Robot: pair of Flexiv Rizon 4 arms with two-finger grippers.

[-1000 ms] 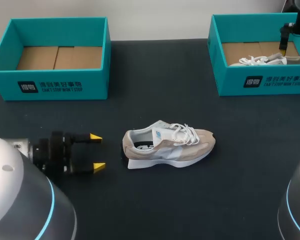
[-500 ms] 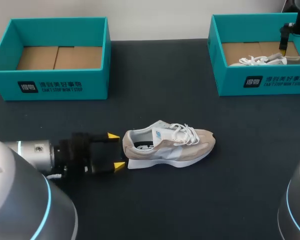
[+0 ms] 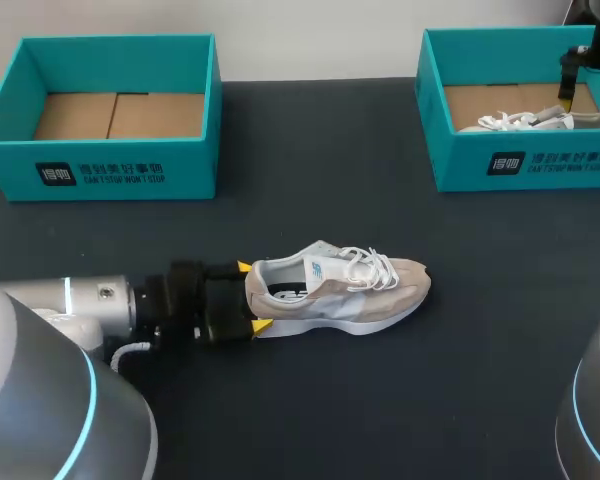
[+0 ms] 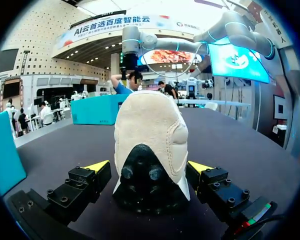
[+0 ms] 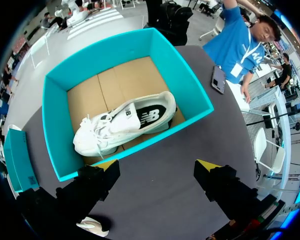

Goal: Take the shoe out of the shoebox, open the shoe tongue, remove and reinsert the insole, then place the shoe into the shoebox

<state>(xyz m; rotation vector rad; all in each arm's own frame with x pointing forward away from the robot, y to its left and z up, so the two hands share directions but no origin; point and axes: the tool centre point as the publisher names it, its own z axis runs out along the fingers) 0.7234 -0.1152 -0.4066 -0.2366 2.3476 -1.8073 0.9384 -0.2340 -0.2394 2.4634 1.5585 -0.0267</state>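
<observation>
- Left gripper: low over the table, at the heel of the beige shoe.
- Its fingers are spread and straddle the heel, one yellow tip on each side. The wrist view shows a thin gap on both sides, so nothing is pinched.
- Beige shoe: out of the box, on its sole mid-table. Heel points at the left gripper, toe toward the right side. White laces lie loose over the tongue.
- Right gripper: hangs above the right box, fingers spread wide, holding nothing.
- White shoe: inside the right box on the cardboard floor, sole down, dark insole showing through the opening. It lies ahead of the right gripper's tips, not between them.
- Left box: far-left corner of the table, bare cardboard floor showing, well apart from both grippers.
- The two boxes sit at opposite far corners; the beige shoe lies nearer than both, about midway between them.
</observation>
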